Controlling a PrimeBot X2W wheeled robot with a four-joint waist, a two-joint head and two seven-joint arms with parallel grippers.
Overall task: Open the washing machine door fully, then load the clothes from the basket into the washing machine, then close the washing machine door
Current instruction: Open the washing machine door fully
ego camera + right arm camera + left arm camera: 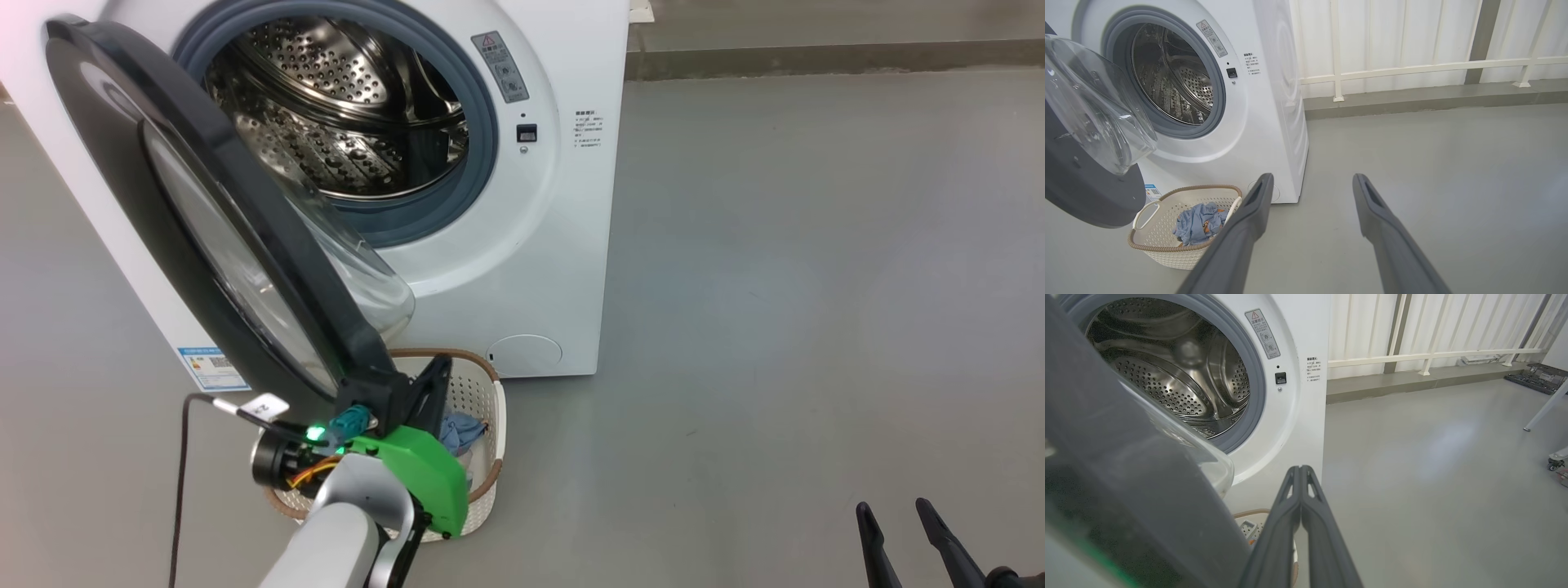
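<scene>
Your L gripper (1300,469) is shut tight, fingers pressed flat together w/ nothing between them. It sits right at the lower free edge of the washing machine door (204,212); can't tell if it's actually touching the rim. Your R gripper (1312,181) is spread wide and empty, hanging over bare floor (816,286) well off to the right.

The door is swung out partway, not fully. Its lower edge hangs above the basket (1167,257), which stands on the floor just in front of the washing machine (531,245). The clothes (1200,222) lie bunched inside the basket. The drum (343,122) looks empty.

Handling, as I judge it:
- Door: stiff, hinged, probably heavy. The glossy rim is likely slick, so push on the rim's free edge, not the glass bowl.
- Clothes: soft, light, limp. Pinch a raised fold at the top of the heap and expect drape and snagging on the basket rim.
- Basket: prob. light, so it may slide or tip.

Writing: the grey warning sticker (500,67) has a red triangle, the printed lines (586,131) sit on the front panel, and the blue sticker (214,367) is at the lower corner. All are too small to read.
</scene>
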